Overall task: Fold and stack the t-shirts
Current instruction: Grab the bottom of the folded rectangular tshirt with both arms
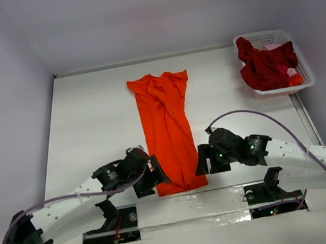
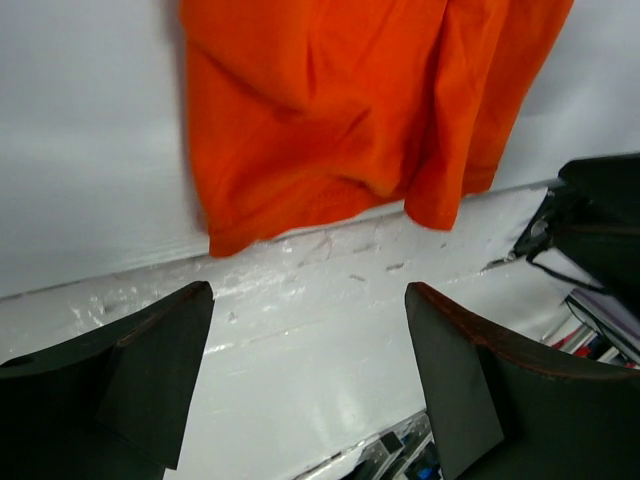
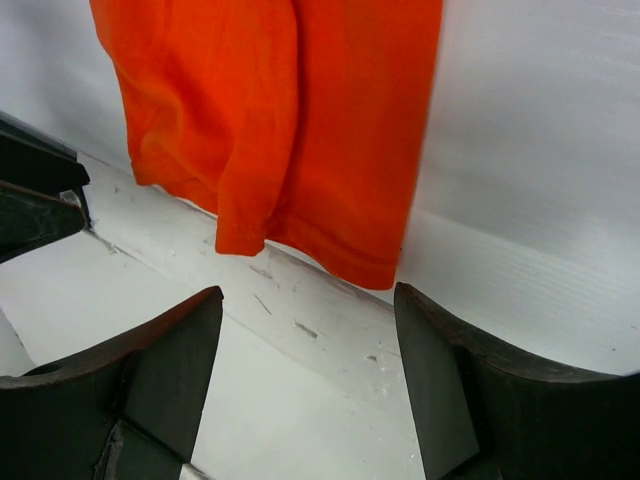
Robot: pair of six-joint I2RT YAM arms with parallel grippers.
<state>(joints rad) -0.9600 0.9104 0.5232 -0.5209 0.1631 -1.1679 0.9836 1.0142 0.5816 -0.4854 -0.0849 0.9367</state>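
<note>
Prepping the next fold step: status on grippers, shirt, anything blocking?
Left gripper and right gripper open, empty, either side of the hem. Orange t-shirt laid out lengthwise, rumpled, not yet folded. Dark red shirts in white basket, far right; nothing blocking.

Plain bright orange on the t-shirt, unpatterned, shaded deeper orange along the folds. Dark red on the shirts in the basket, flecked with a scrap of pink and a spot of orange. White for the basket, with an open lattice pattern in its walls. White for the table too, scuffed with small grey marks on the near strip. Pale lilac-grey on the walls. Black on the left gripper and right gripper, with a brownish edge along some fingers. White arms with black joints; lilac cables.
</note>
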